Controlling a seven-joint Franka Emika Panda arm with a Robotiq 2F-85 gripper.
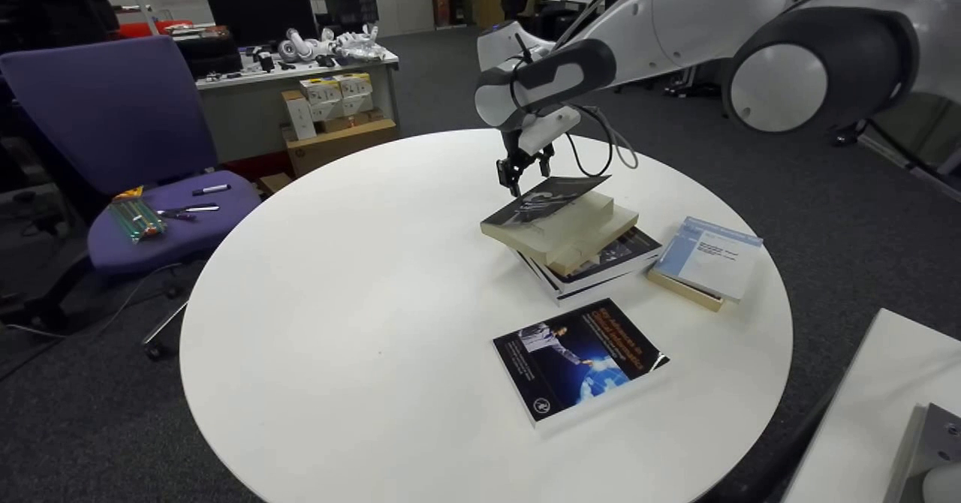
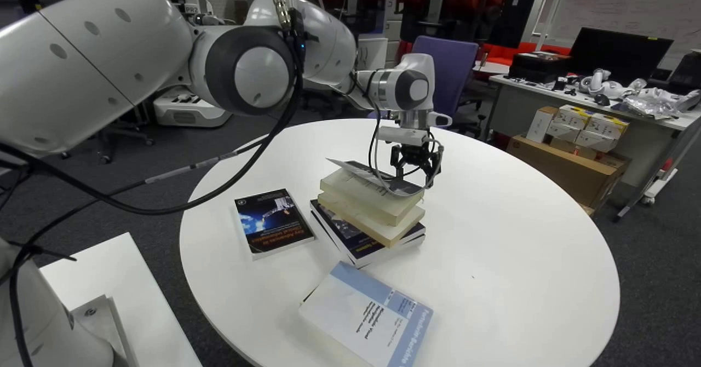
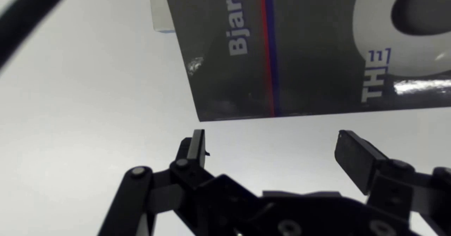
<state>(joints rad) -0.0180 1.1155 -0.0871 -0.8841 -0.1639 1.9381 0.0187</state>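
Observation:
My gripper (image 3: 272, 132) is open, and only white tabletop shows between its fingers. In both exterior views the gripper (image 1: 531, 180) hangs over the table beside the pile of books, close to the top book's raised cover (image 1: 546, 200). That dark cover (image 3: 229, 88), lettered "Bjarn" and "THE", spreads across the top of the wrist view; its edge lies just ahead of the fingertips, apparently without contact. Below the cover sit thick cream page blocks (image 2: 364, 194), skewed on top of dark-covered books (image 2: 350, 241). The gripper's fingertips stand about a hand's width above the tabletop.
A black book with a blue globe picture (image 1: 578, 360) lies flat near the pile. Beyond the pile's other side is a pale blue and white book (image 2: 367, 317). All rest on a round white table (image 1: 338, 300). A purple chair (image 1: 173, 210) stands past its rim.

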